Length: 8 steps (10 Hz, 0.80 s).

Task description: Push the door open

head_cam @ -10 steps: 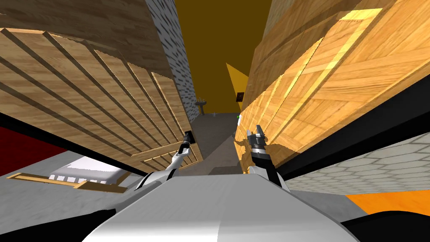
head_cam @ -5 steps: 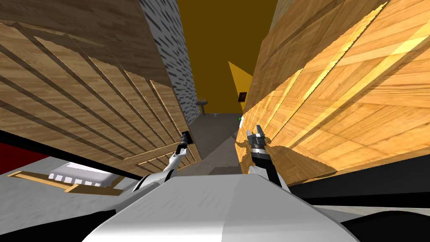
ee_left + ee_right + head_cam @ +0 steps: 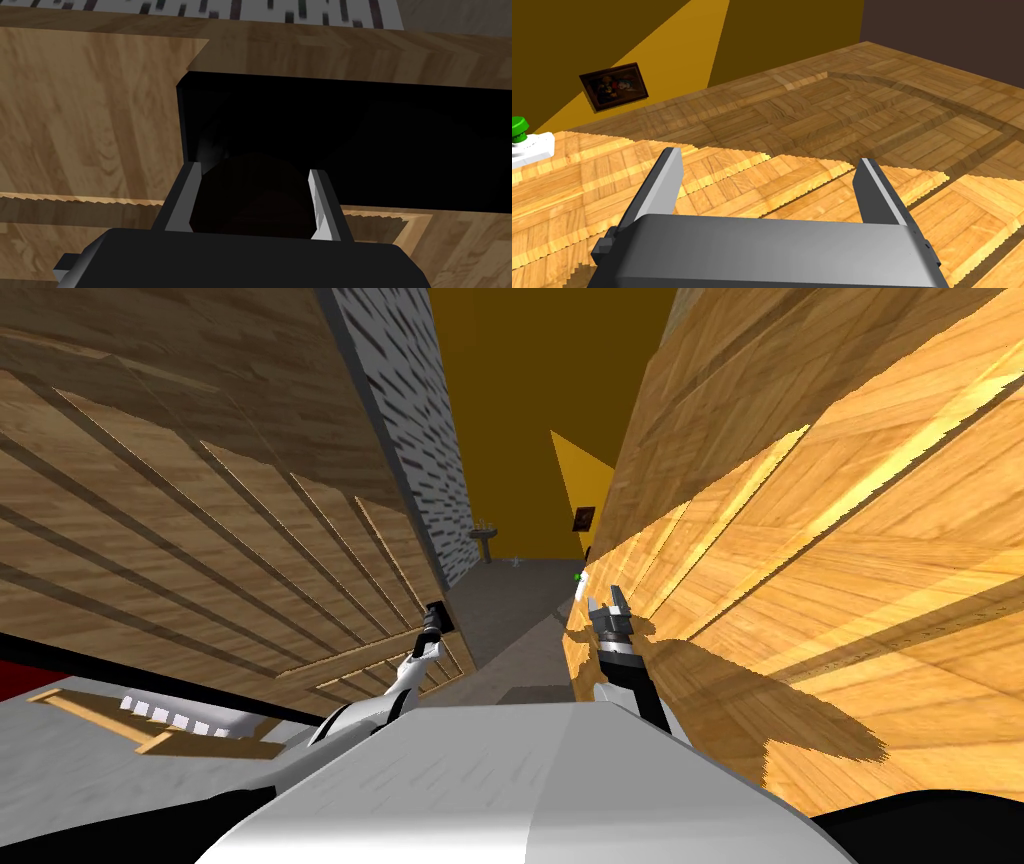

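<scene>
The door (image 3: 200, 548) is a wooden panelled leaf on my left, standing at a slant beside a gap that leads to a grey floor. Its dark round handle (image 3: 250, 200) sits on a black plate (image 3: 375, 140). My left gripper (image 3: 254, 170) is shut on that handle, with a finger pressed to either side. In the head view the left gripper (image 3: 433, 618) meets the door near its free edge. My right gripper (image 3: 607, 606) is open and empty, held close along a wooden parquet surface (image 3: 800, 568); the right gripper (image 3: 769, 156) has nothing between its fingers.
A white switch with a green button (image 3: 527, 142) and a dark picture frame (image 3: 614, 86) lie ahead of the right hand. Beyond the gap a grey floor (image 3: 520, 588) runs to a small sink (image 3: 484, 534) and an ochre wall. A wooden bed frame (image 3: 150, 728) lies low left.
I have moved forward: both wooden surfaces loom larger and the bed has slid toward the lower left. The left gripper stays on the handle; the right arm keeps its pose.
</scene>
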Available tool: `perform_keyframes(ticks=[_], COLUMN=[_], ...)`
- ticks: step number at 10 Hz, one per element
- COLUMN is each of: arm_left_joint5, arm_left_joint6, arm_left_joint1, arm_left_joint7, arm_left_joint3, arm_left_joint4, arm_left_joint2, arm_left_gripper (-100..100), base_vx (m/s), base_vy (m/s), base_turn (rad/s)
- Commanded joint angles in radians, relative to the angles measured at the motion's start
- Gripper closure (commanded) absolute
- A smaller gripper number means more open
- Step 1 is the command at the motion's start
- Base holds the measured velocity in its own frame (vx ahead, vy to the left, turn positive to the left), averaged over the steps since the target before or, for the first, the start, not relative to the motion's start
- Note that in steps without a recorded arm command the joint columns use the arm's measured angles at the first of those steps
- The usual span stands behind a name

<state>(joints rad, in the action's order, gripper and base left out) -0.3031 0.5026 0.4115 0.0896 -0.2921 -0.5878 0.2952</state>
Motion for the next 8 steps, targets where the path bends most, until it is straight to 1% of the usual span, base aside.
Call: perform_keyframes(ticks=[1,2,3,5,7,8], arm_left_joint5=[-0.002,-0.002,-0.008,-0.013,-0.013,-0.020], arm_left_joint6=[-0.015,-0.010,-0.010,-0.009,-0.009,-0.006], arm_left_joint1=[-0.009,-0.008,-0.008,-0.008,-0.008,-0.008], arm_left_joint7=[0.007,0.005,0.016,0.024,0.024,0.036], arm_left_joint3=[-0.006,-0.006,-0.022,-0.035,-0.035,-0.055], arm_left_joint4=[-0.028,-0.024,-0.023,-0.020,-0.020,-0.014], arm_left_joint2=[-0.003,-0.002,0.001,0.003,0.003,0.007], arm_left_gripper=[100,100,100,100,100,100], base_vx=[0.038,0.012,0.129,0.171,0.086,0.129], base_vy=[-0.013,0.000,-0.010,-0.028,0.007,0.008], base_turn=[0.008,0.001,0.044,0.057,0.019,0.034])
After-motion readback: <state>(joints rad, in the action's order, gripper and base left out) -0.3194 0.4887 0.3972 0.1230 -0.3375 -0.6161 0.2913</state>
